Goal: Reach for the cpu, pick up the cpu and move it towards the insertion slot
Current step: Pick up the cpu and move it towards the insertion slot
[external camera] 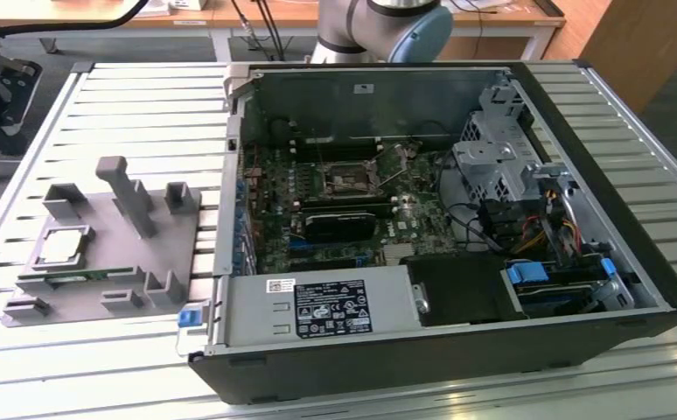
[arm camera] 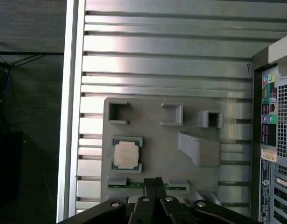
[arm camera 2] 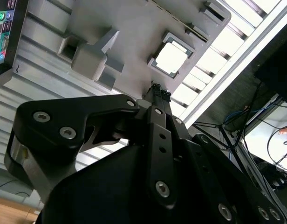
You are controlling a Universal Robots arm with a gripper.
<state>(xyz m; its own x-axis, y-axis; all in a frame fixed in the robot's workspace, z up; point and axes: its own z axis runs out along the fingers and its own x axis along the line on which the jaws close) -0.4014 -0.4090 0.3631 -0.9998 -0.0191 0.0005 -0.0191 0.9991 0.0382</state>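
Though near the cpu (arm camera: 126, 155), hangs clear of it with gripper (arm camera: 154, 181) clenched on nothing. Finds cpu flat in a recess of the grey fixture (external camera: 96, 267) on the table (external camera: 140, 114), well apart from the slot (external camera: 347, 178) inside the open case (external camera: 432, 372).

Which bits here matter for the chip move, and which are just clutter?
For the job: chip, sitting in the grey holder; socket; claw.
Lying about: memory stick; black card; computer case.
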